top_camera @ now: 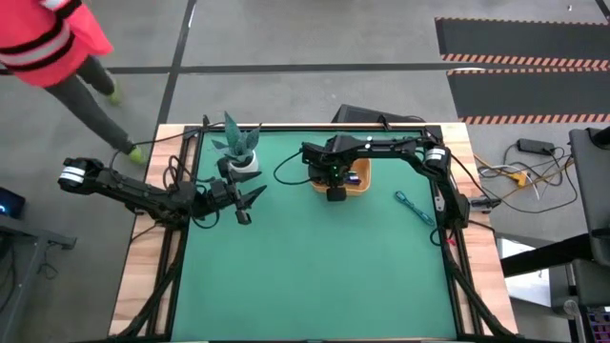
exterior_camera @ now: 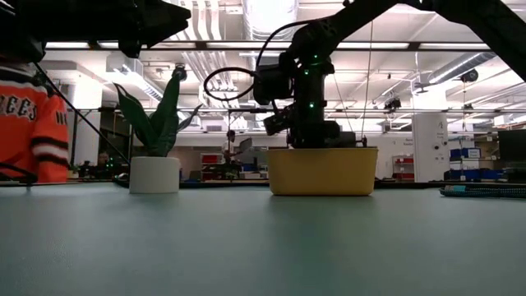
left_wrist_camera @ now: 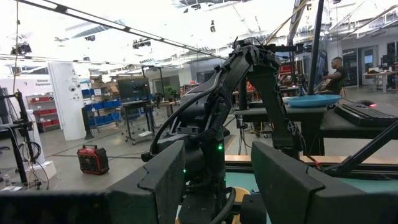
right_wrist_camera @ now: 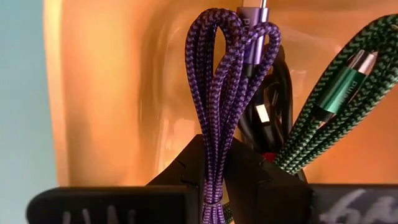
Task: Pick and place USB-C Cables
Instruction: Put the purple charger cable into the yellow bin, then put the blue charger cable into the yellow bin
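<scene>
Inside orange tray (right_wrist_camera: 112, 93), right gripper (right_wrist_camera: 214, 186) fingers pinch purple cable (right_wrist_camera: 217, 81) lengthwise w/ fingers.

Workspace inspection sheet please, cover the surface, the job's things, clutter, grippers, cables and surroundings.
Surface: green mat on a wooden table.
Job's things: purple cable pinched over the orange tray; green cable and a black cable in the tray; teal cable lies on the mat to the tray's right.
Clutter: potted plant near the mat's far left.
Grippers: right gripper shut on the purple cable at the tray; left gripper open, beside the plant.
Cables: loose wires on the floor to the right.
Surroundings: person in an orange jacket at far left; workshop benches behind.
</scene>
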You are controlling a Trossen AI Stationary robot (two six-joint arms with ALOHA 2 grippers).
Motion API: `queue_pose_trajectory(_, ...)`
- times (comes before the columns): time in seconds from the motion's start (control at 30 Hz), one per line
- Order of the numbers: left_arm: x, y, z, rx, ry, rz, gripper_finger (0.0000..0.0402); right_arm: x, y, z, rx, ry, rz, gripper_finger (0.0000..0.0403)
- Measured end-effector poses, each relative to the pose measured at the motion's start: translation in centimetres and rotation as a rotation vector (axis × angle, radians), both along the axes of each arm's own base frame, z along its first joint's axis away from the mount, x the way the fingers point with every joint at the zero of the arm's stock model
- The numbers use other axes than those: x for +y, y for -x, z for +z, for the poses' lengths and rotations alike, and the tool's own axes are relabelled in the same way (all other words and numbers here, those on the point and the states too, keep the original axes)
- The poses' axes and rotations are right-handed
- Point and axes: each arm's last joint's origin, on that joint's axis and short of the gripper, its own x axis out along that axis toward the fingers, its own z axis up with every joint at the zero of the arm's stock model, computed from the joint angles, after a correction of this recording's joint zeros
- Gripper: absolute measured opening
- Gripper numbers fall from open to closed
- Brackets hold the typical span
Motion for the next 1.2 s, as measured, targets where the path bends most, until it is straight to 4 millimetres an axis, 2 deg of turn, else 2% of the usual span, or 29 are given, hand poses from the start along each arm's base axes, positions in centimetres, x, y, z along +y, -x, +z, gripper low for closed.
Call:
queue_pose_trajectory(0.27,0.0,0.0,0.0,-0.001,0.002,-0.001,0.0171,0.0,-0.1,0.0,-0.007,0.002,-0.003,0.0041)
queue_pose_trajectory(0.6,0.0,0.0,0.0,-0.001,0.003,-0.001,0.0171,-0.1,0.0,0.2,-0.014,0.004,-0.014,0.0111)
queue_pose_trajectory(0.9,0.0,0.0,0.0,-0.001,0.003,-0.001,0.0171,0.1,0.4,2.2,-0.062,0.017,-0.035,0.0151)
queue_pose_trajectory(1.2,0.0,0.0,0.0,-0.001,0.004,-0.001,0.0171,0.5,1.7,6.4,-0.162,0.032,-0.129,0.0149)
